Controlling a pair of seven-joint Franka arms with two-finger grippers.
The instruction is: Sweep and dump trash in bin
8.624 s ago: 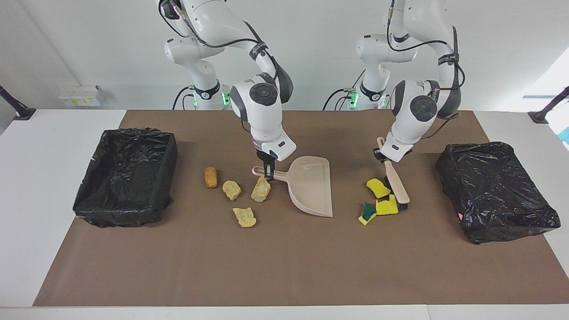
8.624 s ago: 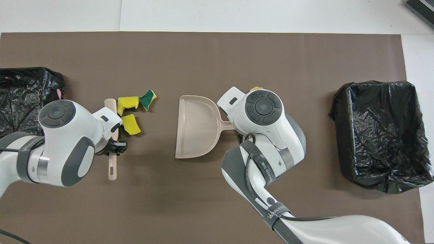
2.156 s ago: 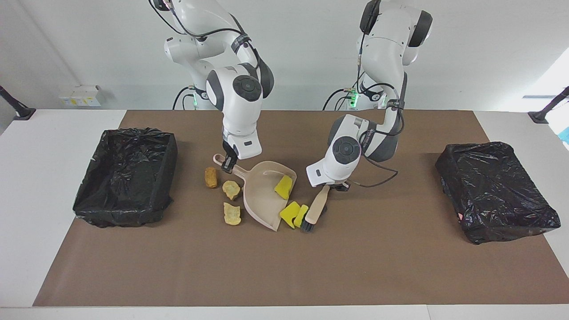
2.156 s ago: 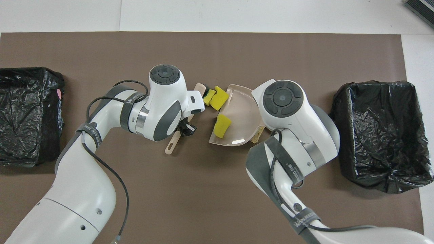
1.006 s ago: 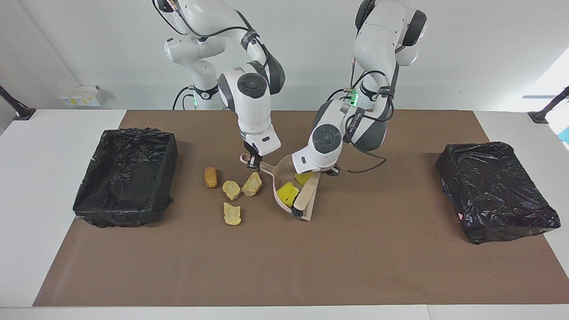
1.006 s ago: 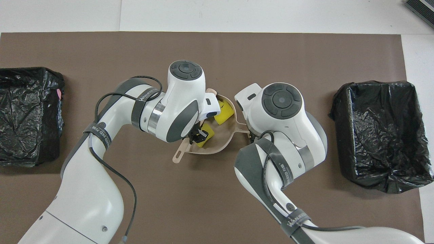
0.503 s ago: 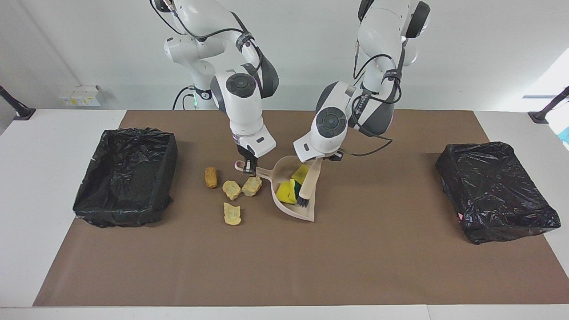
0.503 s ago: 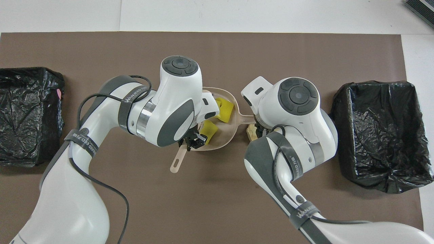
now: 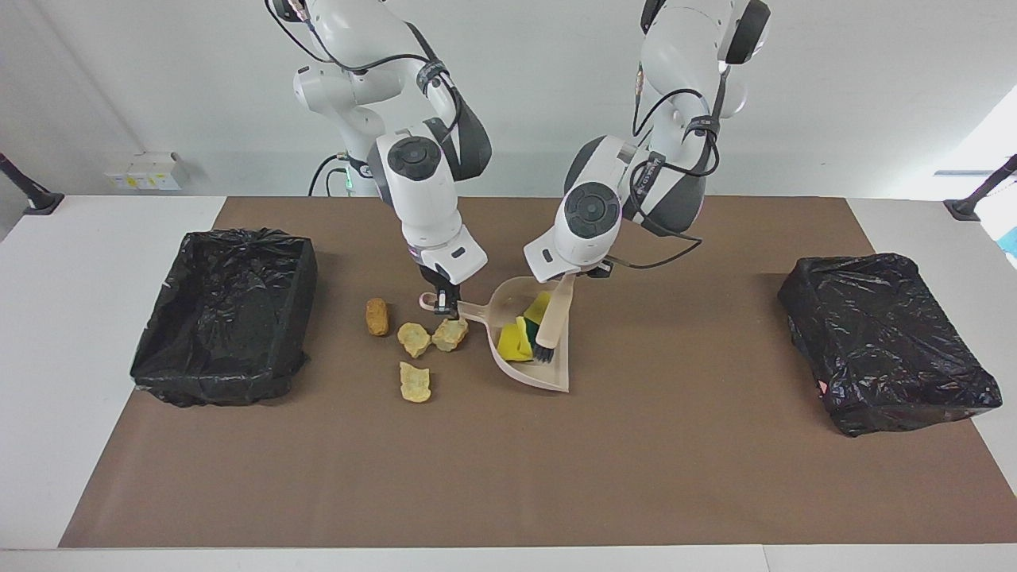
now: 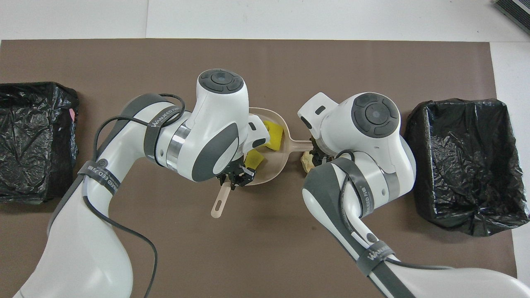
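My right gripper [image 9: 443,300] is shut on the handle of the beige dustpan [image 9: 556,373], which is held above the brown mat with its mouth toward the left arm's end. My left gripper [image 9: 574,274] is shut on the beige brush [image 9: 554,318], whose black bristles stand inside the pan. Bright yellow sponge bits [image 9: 512,343] of the trash lie in the pan beside the bristles. Several tan lumps [image 9: 413,338] lie on the mat beside the pan's handle, toward the right arm's end. In the overhead view, both arms cover much of the dustpan [image 10: 276,164] and the sponge bits [image 10: 274,133].
An open bin lined with black plastic [image 9: 226,314] stands at the right arm's end of the table. A second box wrapped in black plastic [image 9: 886,342] sits at the left arm's end. Brown mat [image 9: 508,477] stretches away from the pan.
The brush has moved from the mat into the pan, sweeping the sponge bits in. The left hand has risen a little, and the pan has turned slightly.
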